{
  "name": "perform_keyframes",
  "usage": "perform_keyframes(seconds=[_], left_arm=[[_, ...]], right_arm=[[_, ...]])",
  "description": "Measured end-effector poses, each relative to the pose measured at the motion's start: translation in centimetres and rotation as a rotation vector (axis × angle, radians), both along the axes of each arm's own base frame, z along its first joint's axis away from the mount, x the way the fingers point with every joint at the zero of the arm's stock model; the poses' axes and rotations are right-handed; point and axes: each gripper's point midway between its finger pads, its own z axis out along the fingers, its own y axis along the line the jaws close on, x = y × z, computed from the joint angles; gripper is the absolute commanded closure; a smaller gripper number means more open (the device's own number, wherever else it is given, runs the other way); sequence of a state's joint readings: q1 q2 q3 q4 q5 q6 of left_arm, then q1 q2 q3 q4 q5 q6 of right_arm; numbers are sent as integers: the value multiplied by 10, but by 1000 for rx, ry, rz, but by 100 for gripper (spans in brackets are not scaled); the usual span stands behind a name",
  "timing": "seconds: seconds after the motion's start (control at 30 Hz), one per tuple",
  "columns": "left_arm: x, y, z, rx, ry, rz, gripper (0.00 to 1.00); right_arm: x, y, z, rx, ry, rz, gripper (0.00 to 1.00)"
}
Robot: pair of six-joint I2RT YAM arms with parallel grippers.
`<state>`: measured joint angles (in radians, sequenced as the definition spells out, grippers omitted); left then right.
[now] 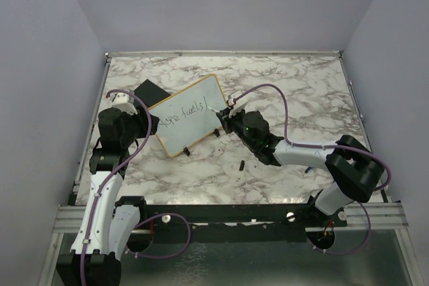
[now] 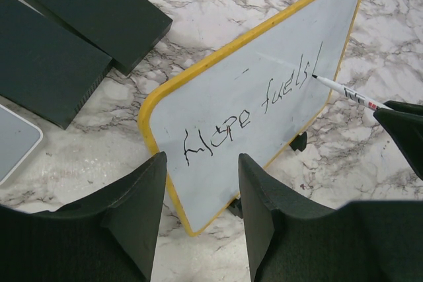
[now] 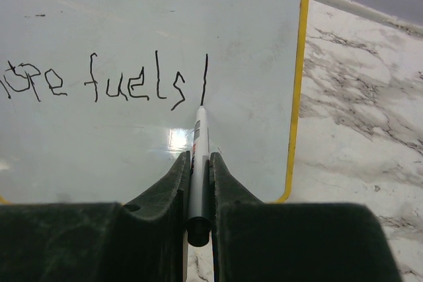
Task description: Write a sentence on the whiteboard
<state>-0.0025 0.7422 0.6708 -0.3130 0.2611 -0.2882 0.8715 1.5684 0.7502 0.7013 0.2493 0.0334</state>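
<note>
Yellow-rimmed glossy whiteboard [image 3: 99,143] — slim marker [image 3: 200,140]

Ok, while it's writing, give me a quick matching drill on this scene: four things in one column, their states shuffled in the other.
Things:
1. yellow-framed white whiteboard
2. slim white marker pen
3. flat black rectangular blocks
4. right gripper

States:
A. lying flat on the marble tabletop
B. shut on the pen
C. propped up tilted, handwritten words across it
D. tip against the board

Pairs: 1-C, 2-D, 3-A, 4-B
</note>
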Motion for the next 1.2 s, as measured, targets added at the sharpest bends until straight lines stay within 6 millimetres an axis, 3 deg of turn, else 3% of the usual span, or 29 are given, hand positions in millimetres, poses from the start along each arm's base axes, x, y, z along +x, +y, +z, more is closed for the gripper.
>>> perform_keyframes(seconds=[1.2], left_arm=[[0, 0, 2, 0, -9, 0, 50]], right_arm=[[5, -1, 7, 6, -15, -26, 100]])
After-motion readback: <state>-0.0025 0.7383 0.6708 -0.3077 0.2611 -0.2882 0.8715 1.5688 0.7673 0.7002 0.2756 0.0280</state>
